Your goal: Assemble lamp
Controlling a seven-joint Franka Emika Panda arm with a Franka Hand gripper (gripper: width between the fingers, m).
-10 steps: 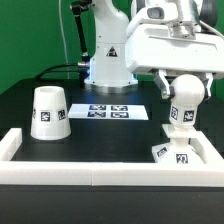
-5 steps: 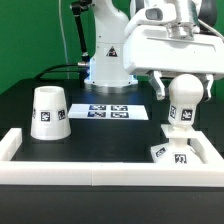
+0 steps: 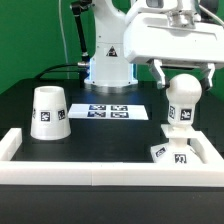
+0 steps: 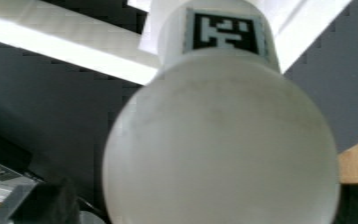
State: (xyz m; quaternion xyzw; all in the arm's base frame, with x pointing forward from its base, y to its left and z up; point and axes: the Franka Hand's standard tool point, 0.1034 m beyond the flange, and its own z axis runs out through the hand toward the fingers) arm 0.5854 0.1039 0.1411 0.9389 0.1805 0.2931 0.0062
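**Black table (image 3: 110, 135), green backdrop: bulb (image 3: 182, 95) upright under a spread gripper (image 3: 184, 78)**

Seen from the exterior view, the gripper hangs over the ball end of the bulb with its fingers (image 3: 159, 72) wide apart. One sits on each side of the ball with a gap showing, so it grips nothing. The bulb's tagged neck points down onto the small base (image 3: 176, 153).

A white border (image 3: 100, 178) frames the table. Bulb and base sit inside it, in the corner at the exterior view's right. The shade (image 3: 50, 112) stands wide end down, well apart toward the exterior view's left. The marker board (image 3: 112, 111) lies between them, farther back.

From the wrist view, the ball fills nearly everything, with the neck's tag beyond it. The bulb hides the base there, and the shade doesn't appear, but the fingers show at the bottom corners.
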